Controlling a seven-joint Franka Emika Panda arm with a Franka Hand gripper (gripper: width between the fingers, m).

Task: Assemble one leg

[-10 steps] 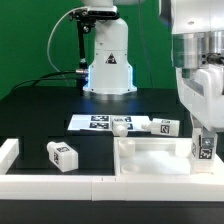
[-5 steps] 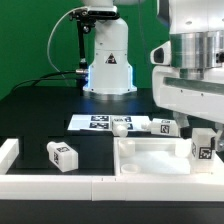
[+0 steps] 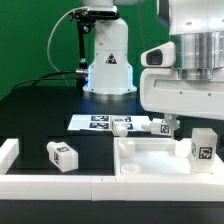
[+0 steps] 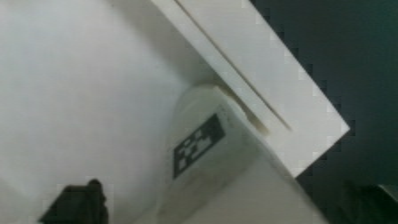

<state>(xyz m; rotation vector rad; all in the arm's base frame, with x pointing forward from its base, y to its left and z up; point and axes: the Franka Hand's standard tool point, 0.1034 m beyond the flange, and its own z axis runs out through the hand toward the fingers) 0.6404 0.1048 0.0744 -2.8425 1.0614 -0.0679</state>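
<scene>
**Leg stands in panel corner; arm clear of it**

One leg (image 3: 203, 144) stands upright at the corner of the panel (image 3: 150, 160) on the exterior view's right, its tagged face toward the camera. It appears seated there, so this step looks close to done, though how firmly it is fixed cannot be judged. The gripper (image 3: 172, 125) hangs above the panel, beside the leg and not touching it. Nothing is held; only a dark finger shows below the arm's bulk, but the jaws are wide open.

If the leg needs tightening, the next move calls for coming back squarely onto its flat faces. Otherwise a loose leg must be fetched: one (image 3: 62, 156) lies on its side on the black counter, and two (image 3: 121, 126) (image 3: 166, 126) lie by the marker board (image 3: 98, 122).

All parts are smooth, matt white plastic. The legs are short square posts with black-and-white tags; the panel is wide and flat with raised rims. The wrist view shows a tagged post (image 4: 217, 150) against a rim.
</scene>
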